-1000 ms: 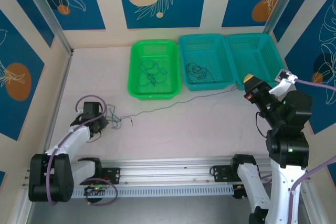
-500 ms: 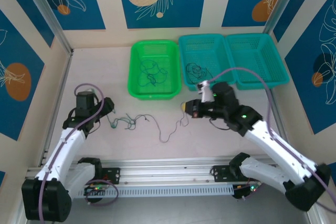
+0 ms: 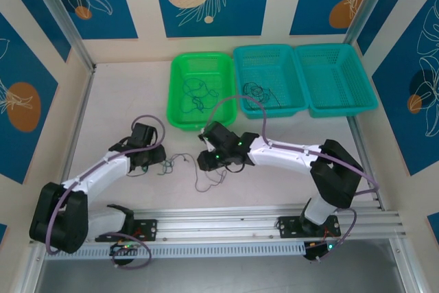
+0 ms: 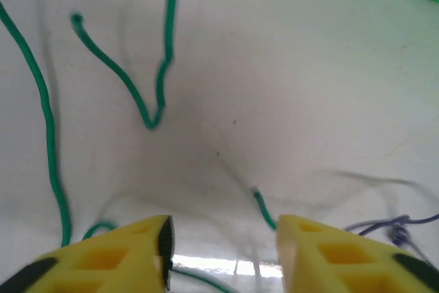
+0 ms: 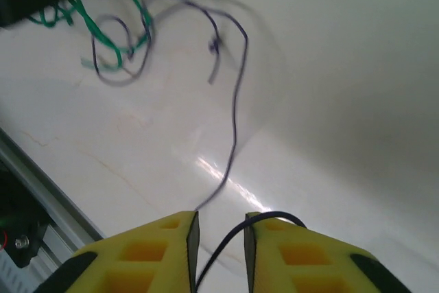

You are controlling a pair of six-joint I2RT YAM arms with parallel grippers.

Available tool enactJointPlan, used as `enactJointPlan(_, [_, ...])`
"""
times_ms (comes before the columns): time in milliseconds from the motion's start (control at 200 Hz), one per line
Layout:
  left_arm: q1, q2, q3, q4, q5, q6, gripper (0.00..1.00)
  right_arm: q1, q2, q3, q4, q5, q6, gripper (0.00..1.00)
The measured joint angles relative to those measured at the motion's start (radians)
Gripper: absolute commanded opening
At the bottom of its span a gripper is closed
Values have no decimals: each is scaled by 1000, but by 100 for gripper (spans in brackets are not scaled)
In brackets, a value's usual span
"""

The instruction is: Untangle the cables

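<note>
Left wrist: left fingers [image 4: 116, 262] apart over green wire [image 4: 161, 66]. Right wrist: right fingers [image 5: 144, 248] narrowly gapped, dark strand [image 5: 221, 252] between; clamping uncertain. Top external: cables [image 3: 180, 162] clumped on desk [image 3: 116, 101] between both, seemingly for pulling apart.

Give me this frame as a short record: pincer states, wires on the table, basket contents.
left pincer: open, thin green wire on the table ahead of it
right pincer: fingers narrowly apart, thin dark blue wire leading into the gap; grip unclear
tangle: small clump of green and dark wires between the two pincers
green plastic basket: curly wires inside
adjoining teal mesh basket: dark curly wires inside
</note>
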Motion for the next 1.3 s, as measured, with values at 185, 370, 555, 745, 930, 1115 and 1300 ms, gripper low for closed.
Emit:
enactJointPlan(185, [-1, 59, -12, 50, 19, -13, 0, 8, 101, 117, 51, 7, -97, 36])
enactJointPlan(370, [-2, 68, -30, 84, 41, 8, 0, 40, 221, 178, 91, 17, -180, 60])
enactJointPlan(555, [-2, 52, -56, 106, 53, 35, 0, 65, 303, 180, 116, 36, -254, 77])
enactJointPlan(745, [-2, 31, -64, 111, 56, 39, 0, 66, 349, 196, 151, 34, -301, 82])
enactJointPlan(930, [-2, 25, -71, 122, 66, 45, 0, 66, 416, 281, 128, 95, -330, 81])
enactJointPlan(1115, [-2, 17, -73, 129, 78, 64, 0, 66, 484, 365, 92, 196, -370, 68])
enactJointPlan(1300, [-2, -7, -83, 128, 80, 64, 0, 66, 520, 409, 43, 235, -397, 28])
